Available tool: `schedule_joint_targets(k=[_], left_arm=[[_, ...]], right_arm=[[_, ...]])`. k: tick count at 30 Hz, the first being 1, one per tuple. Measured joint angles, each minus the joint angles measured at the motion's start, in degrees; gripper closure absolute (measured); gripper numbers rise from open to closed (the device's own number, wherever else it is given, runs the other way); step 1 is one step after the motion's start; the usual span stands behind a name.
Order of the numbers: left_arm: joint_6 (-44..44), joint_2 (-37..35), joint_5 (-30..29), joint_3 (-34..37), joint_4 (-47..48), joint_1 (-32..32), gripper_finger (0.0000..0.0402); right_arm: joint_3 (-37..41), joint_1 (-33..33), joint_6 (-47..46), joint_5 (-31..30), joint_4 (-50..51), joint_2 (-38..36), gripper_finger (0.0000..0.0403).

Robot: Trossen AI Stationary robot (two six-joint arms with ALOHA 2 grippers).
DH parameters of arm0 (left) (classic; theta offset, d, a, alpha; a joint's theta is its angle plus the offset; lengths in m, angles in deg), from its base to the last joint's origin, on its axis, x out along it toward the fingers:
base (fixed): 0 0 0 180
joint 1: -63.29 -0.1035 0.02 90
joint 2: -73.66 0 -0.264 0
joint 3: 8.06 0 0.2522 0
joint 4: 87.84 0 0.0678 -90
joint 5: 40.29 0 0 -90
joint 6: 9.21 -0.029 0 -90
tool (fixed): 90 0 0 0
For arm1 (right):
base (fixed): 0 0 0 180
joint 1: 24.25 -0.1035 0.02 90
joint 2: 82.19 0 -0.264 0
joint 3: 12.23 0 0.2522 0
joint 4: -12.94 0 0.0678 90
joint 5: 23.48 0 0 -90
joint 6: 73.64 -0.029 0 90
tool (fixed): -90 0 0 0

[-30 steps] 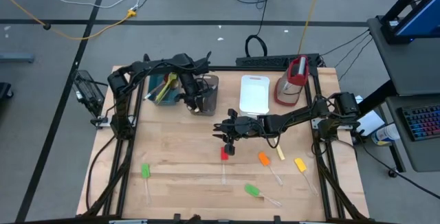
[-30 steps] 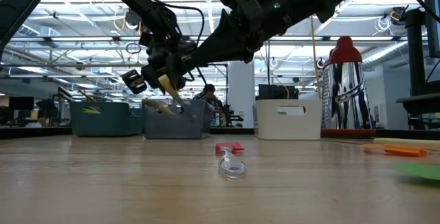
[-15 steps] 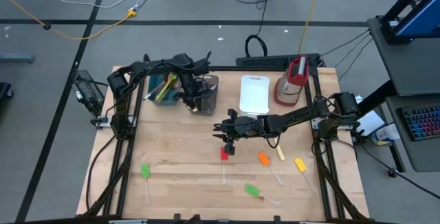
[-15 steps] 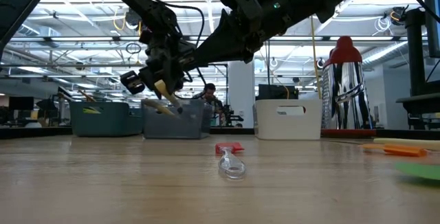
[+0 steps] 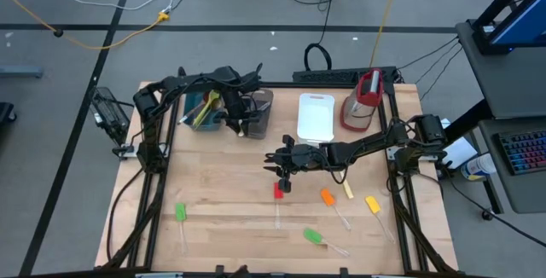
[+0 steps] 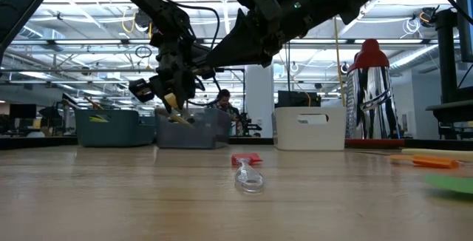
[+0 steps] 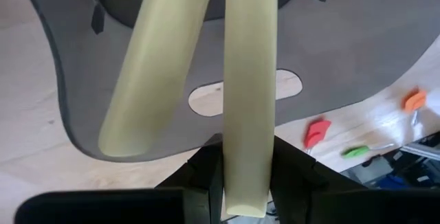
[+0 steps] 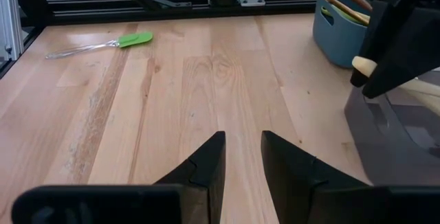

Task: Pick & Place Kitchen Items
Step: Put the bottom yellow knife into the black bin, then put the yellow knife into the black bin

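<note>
My left gripper (image 5: 240,121) hangs over the grey tub (image 5: 259,107) at the table's far side, shut on a pale-handled knife (image 7: 249,100). A second pale handle (image 7: 148,73) lies in that tub. My right gripper (image 8: 240,157) stands open over bare wood near the table's middle, with nothing between its fingers. It is just beyond the red-headed spatula (image 5: 277,191), which lies flat on the table. More spatulas lie toward the near edge: green (image 5: 181,213), orange (image 5: 328,197), yellow (image 5: 372,203) and green (image 5: 313,236). My left gripper pinches the pale handle near its free end (image 7: 247,172) between its two fingers (image 7: 201,176). The fingers slant down from above, and the handle runs on along them toward the tub. The knife's other end is out of view.
A teal tub (image 5: 198,107) holding utensils stands left of the grey one. A white tub (image 5: 316,116) and a red-and-clear jug (image 5: 362,99) stand to its right. A pale stick (image 5: 348,190) lies beside the orange spatula. Bare wood lies between the tubs and the spatulas.
My left gripper has turned at the wrist while staying over the grey tub. The pale handle in its fingers has swung with it and now stands lower in the low view. My right arm has kept still.
</note>
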Motion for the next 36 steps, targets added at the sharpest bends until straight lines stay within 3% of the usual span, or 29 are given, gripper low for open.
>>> schedule_joint_targets(k=[9, 14, 20, 25, 29, 36], left_arm=[[0.3, 0.0, 0.1, 0.0, 0.1, 0.4, 0.0307], [0.0, 0.0, 0.3, 0.0, 0.2, 0.4, 0.0279], [-3.5, 0.0, 2.2, 0.0, 0.3, 0.4, 0.0237], [-12.4, -0.6, 5.0, 0.1, 0.5, 0.0, 0.023], [-16.7, -4.1, 1.7, 0.1, 0.4, 1.0, 0.0229], [-20.9, -14.8, -14.8, 0.1, 0.7, 5.7, 0.0229]], right_arm=[[0.0, 0.0, 0.0, 0.0, 0.0, 0.0, 0.0314], [0.0, 0.0, 0.5, 0.0, 0.0, 0.0, 0.0314], [0.0, 0.0, 3.8, 0.0, 0.0, 0.0, 0.0314], [0.0, 0.0, 4.9, 0.0, 0.0, 0.0, 0.0314], [0.0, 0.0, 4.4, 0.0, 0.1, 0.0, 0.0314], [0.0, -0.6, -0.2, 0.0, 7.7, -2.2, 0.0314]])
